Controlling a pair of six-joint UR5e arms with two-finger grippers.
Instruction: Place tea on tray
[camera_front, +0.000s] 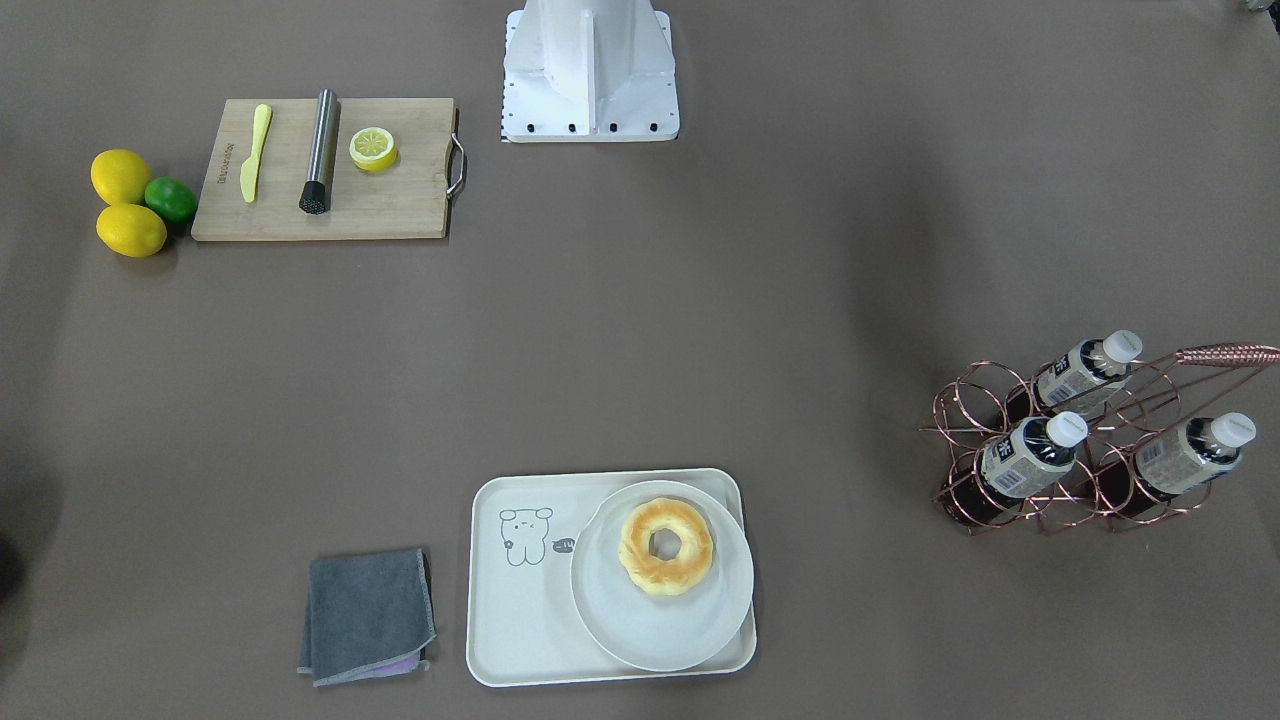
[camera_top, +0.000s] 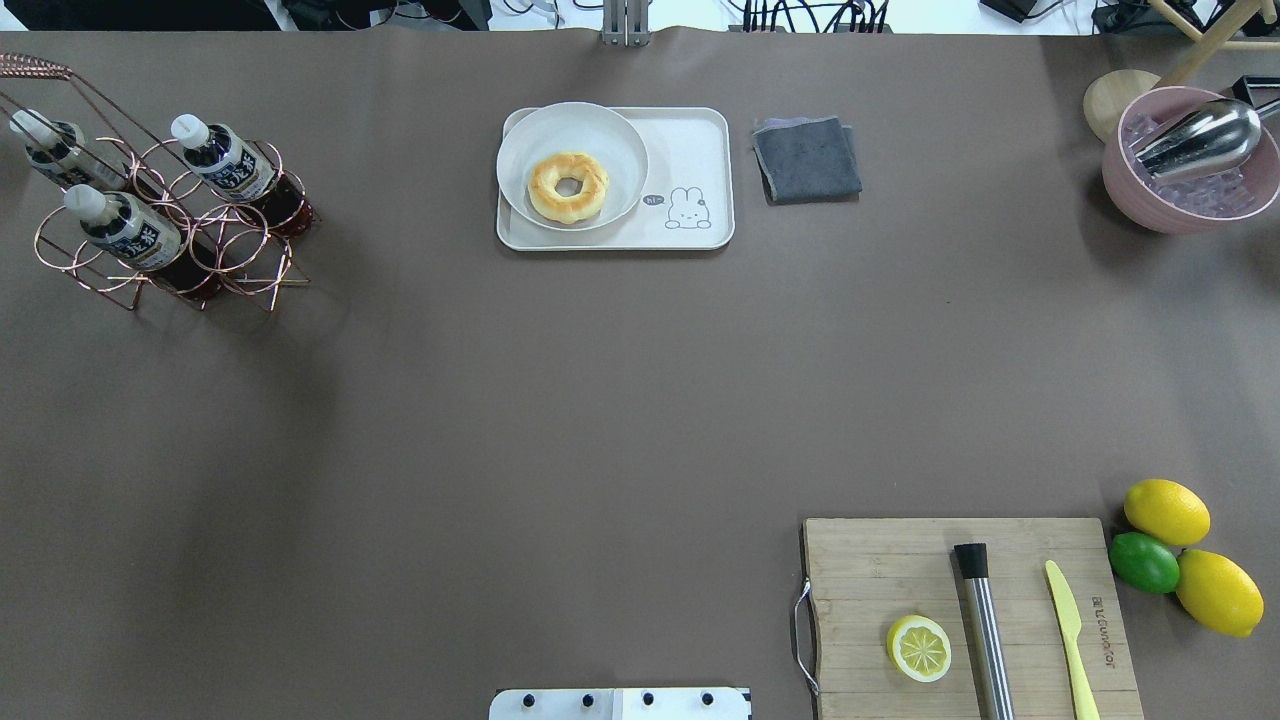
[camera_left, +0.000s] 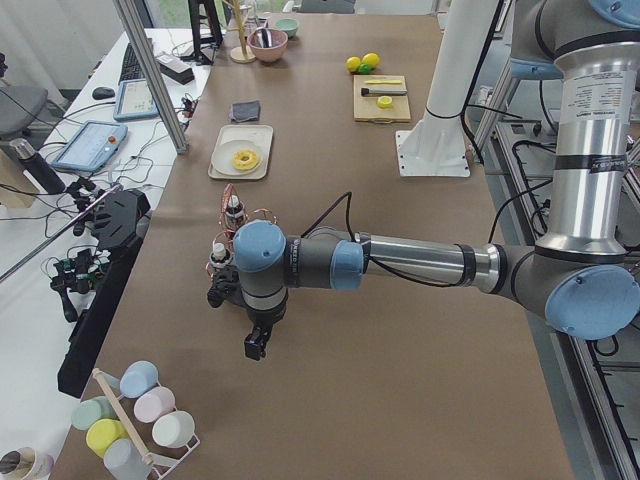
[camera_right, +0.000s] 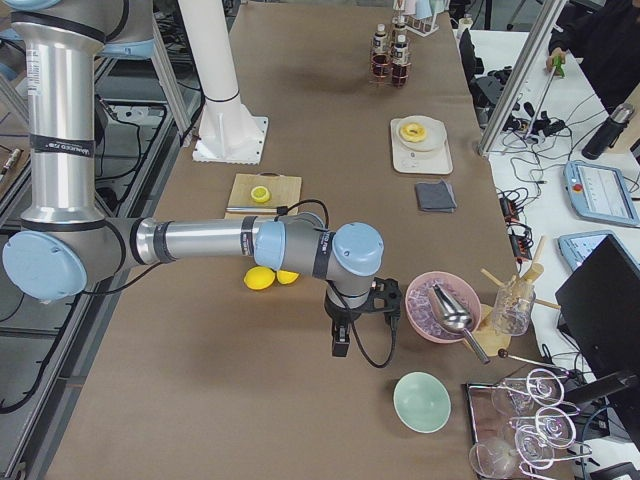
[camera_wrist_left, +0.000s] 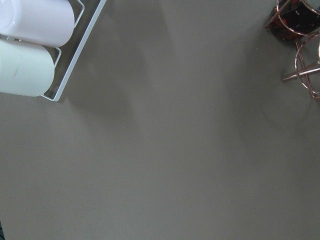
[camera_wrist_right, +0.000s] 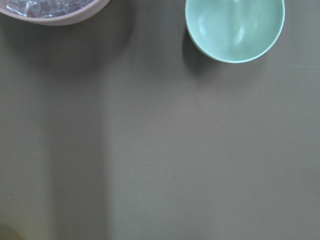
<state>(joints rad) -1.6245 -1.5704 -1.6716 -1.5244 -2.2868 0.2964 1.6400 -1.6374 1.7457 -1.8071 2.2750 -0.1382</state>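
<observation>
Tea (camera_front: 1030, 455) not yet lifted: it stands in a wire rack (camera_front: 965, 440) at frame right, well apart from the tray (camera_front: 520, 620) at lower centre. The left hand (camera_left: 222, 288) hangs nearby, its opening impossible to tell. The next move is probably a reach to grip a bottle.

Silver arms (camera_left: 590, 150) carry blue caps (camera_left: 260, 247), black cables (camera_left: 349, 205).

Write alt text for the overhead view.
Three tea bottles stand in a copper wire rack at upper left; a cream tray holding a plate with a doughnut sits at top centre, a grey cloth beside it. A cutting board sits at bottom right.
</observation>
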